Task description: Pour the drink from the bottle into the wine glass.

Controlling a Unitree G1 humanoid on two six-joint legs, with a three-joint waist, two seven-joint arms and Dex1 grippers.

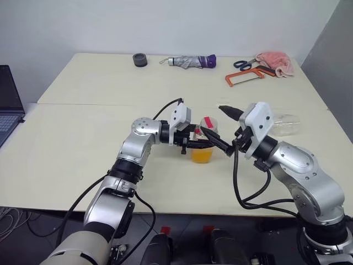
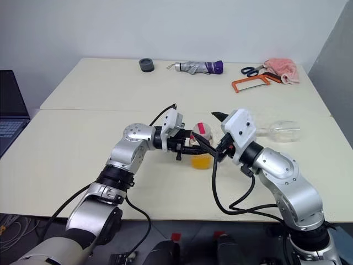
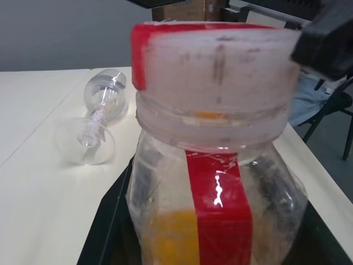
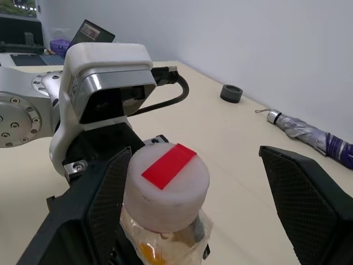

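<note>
Your left gripper pinches the bottle upright at mid-table; the right gripper has its jaws spread around the cap. The wine glass lies toppled behind your right arm; umbrella, hacksaw far back.

The bottle is seen close up and upright, with the cap, white with a red strip, still screwed on. A red label strip runs down the clear wall, and the drink is seen low inside. Dark fingers are pressed against the bottle's sides. Beyond it, the wine glass is laid on its side on the pale table, foot nearer, bowl farther.
</note>
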